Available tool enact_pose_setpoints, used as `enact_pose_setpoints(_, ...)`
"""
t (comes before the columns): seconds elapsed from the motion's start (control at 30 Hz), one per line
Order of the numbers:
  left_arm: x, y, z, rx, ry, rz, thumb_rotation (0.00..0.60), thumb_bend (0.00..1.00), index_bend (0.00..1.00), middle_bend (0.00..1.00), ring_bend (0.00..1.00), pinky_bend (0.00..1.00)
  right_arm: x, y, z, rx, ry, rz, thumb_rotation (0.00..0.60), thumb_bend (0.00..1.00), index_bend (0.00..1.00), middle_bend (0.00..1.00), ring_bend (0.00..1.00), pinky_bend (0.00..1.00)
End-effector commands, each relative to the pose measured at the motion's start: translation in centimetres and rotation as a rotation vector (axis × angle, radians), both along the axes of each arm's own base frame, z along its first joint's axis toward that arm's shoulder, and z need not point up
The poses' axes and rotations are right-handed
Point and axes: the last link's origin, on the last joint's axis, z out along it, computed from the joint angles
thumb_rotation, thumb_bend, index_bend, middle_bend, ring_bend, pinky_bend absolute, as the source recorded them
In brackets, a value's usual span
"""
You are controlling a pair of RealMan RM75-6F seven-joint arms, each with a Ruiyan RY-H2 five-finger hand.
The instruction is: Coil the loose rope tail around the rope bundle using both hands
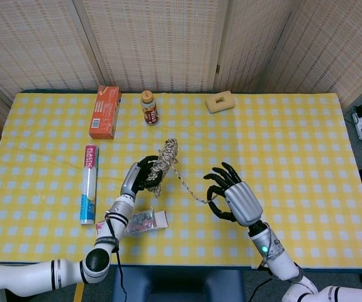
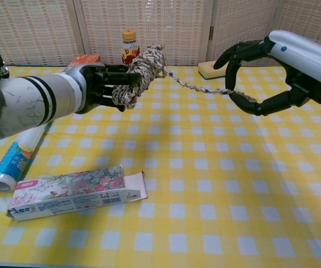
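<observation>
My left hand grips the speckled rope bundle and holds it above the yellow checked table. The loose rope tail runs with a slight sag from the bundle's upper end to my right hand, which pinches the tail's end between thumb and a finger while its other fingers spread. In the chest view the bundle tilts up to the right, in front of the bottle.
An orange box, a brown bottle and a beige sponge stand along the far side. A plastic wrap roll lies at the left. A flowery carton lies under my left forearm.
</observation>
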Motion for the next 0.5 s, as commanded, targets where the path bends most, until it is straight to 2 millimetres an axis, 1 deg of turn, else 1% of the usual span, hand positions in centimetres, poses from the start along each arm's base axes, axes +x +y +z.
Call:
enact_pose_setpoints(0.03,-0.1,0.2,0.9,-0.006,-0.064,0.013,0.600,0.67,0.66,0.65,0.67,0.72,-1.3,0.1,-0.4,0.015,0.008,-0.039,0.600,0.58,0.72,0.27,0.14,0.00)
enact_pose_setpoints(0.27,0.3,-0.1,2.4,-0.031,-0.141,-0.009,0.600,0.67,0.66,0.65,0.66,0.72,-3.1,-0.3,-1.1,0.044,0.012,-0.099,0.600,0.58,0.72,0.30,0.16,0.00)
enact_pose_setpoints(0.5,0.2,-0.2,3.6,-0.038,-0.175,-0.037,0.600,0.67,0.66,0.65,0.66,0.72,-4.9,-1.2,-1.6,0.065,0.016,-0.171,0.600,0.58,0.73,0.31,0.17,0.00)
